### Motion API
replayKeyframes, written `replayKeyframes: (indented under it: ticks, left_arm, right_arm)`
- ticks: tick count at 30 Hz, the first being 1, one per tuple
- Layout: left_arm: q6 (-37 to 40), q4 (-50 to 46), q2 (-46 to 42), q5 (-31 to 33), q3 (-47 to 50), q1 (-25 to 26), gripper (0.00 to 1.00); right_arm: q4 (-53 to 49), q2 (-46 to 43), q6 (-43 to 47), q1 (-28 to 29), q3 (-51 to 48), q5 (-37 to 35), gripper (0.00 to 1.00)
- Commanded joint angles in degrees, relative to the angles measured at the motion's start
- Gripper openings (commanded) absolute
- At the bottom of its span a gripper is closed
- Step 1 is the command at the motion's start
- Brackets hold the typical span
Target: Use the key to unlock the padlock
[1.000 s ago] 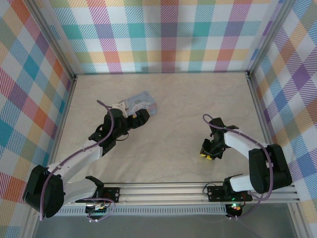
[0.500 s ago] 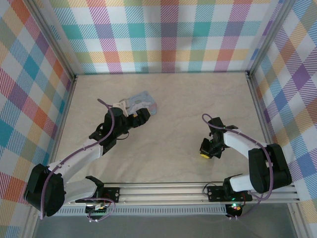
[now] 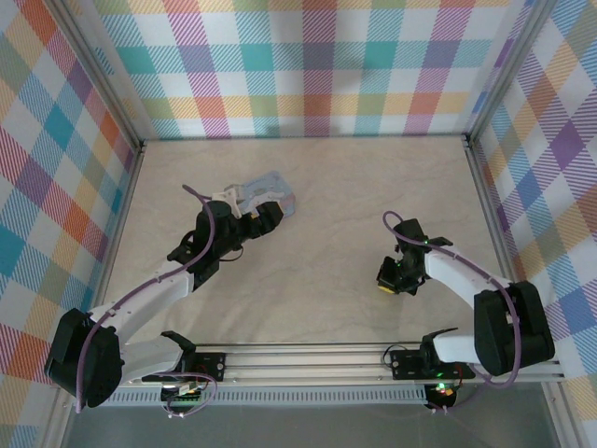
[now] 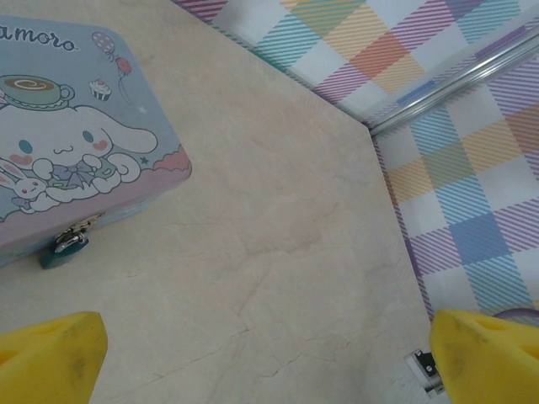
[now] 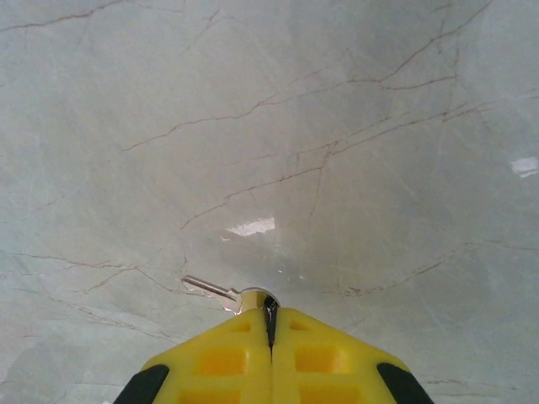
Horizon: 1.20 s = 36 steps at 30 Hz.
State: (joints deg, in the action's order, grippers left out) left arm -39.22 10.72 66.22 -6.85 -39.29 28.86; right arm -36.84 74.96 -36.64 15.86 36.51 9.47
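KEY IN GRIP, LOCK WAITING: The key (image 5: pixel 210 289) is seen at the lower centre of the right wrist view. Its rounded head is pinched between the pressed-together yellow fingertips of the right gripper (image 5: pixel 270 316), and its thin blade is left sticking out to the left over the pale marbled table (image 5: pixel 337 126). Whether the blade is resting on the surface or is raised just off it cannot be told. In the overhead view this gripper is found at the lower right of the table, well apart from the tin (image 3: pixel 270 193) at the upper left. The padlock (image 4: pixel 63 250) is shown at the left edge of the left wrist view, hung from the small clasp on the front of the tin, low against its face. The left gripper (image 4: pixel 269 362) is spread wide, its fingertips (image 4: pixel 46 358) at the two bottom corners of that view and nothing held between them. The key is judged light, stiff and slick, and likely to be twisted in a pinch taken only at the head's edge; a fuller hold across the flat head is thought safer. The padlock is judged small, hard and free to swing on its clasp, so its body is best taken by the flat sides and steadied.
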Motion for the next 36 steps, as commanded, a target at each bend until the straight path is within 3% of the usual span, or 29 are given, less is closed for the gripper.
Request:
replayKeyframes:
  ticks: [1, 18, 26, 36]
  left_arm:
    - [-1.3, 1.2, -0.5, -0.4, -1.6, 0.8, 0.98]
    - [-9.9, 6.9, 3.6, -4.2, -4.0, 1.6, 0.96]
    - [-10.0, 7.8, 6.3, -4.5, -7.5, 4.9, 0.93]
    - [-9.6, 9.3, 12.8, -5.6, -13.2, 9.7, 0.85]
  right_arm:
    - [0.9, -1.7, 0.4, 0.6, 0.1, 0.5, 0.00]
    - [19.3, -12.5, -6.7, 0.6, 1.4, 9.1, 0.00]
    - [31.1, -14.0, -8.9, 1.4, 3.0, 10.2, 0.00]
    - [35.6, -12.3, -9.7, 5.2, 5.4, 11.4, 0.00]
